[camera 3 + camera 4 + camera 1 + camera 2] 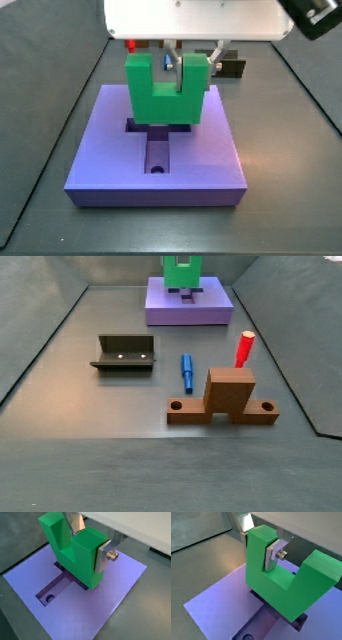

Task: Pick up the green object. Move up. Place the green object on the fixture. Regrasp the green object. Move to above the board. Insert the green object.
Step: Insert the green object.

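Two-fingered gripper (92, 543) clamps green object (77, 554) upright over board (100, 597).

This is a robotics test cell in a lab: a bare dark grey bench (80, 406) with raised side walls around it, holding only plastic assembly pieces rather than anything domestic. In a side view, the centre left shows a dark fixture (124, 353), the lower right a brown inverted-T-shaped block (227, 398) with a red post (246, 348) and a blue peg (187, 372) nearby. At the top centre sits the purple board (190, 308), where the claw (191, 62) holds the green object (166, 91) upright over the cross-shaped recess (159, 146).
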Controlling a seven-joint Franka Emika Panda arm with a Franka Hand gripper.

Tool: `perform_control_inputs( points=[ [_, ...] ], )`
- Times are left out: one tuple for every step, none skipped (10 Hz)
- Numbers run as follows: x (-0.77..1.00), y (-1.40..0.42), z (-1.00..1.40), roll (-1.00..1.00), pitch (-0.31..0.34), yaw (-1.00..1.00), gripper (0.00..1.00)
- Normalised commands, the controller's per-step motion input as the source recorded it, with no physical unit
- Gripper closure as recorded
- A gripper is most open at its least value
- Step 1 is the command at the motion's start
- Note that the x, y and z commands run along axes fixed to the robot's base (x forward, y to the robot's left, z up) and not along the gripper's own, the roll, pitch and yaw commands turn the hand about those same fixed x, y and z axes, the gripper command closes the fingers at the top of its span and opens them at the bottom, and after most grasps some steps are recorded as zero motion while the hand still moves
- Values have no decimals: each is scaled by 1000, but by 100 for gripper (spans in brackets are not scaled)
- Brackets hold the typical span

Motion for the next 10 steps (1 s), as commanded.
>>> perform_control_inputs(
  points=[
    [-157,0,-103,-116,-176,0,100],
    [-229,0,-54,-96,-214,0,100],
    [-334,0,0,-54,-244,0,100],
    [-306,0,0,-24,-214,0,100],
    [-209,0,0,0,-146,0,100],
    [0,-51,0,0,-51,26,100],
    [186,-9,-40,17,0,6,100],
    [106,-11,-9,66,0,14,100],
    [94,-26,-29,93,1,23,100],
    [6,0,-66,107,4,54,100]
  ],
)
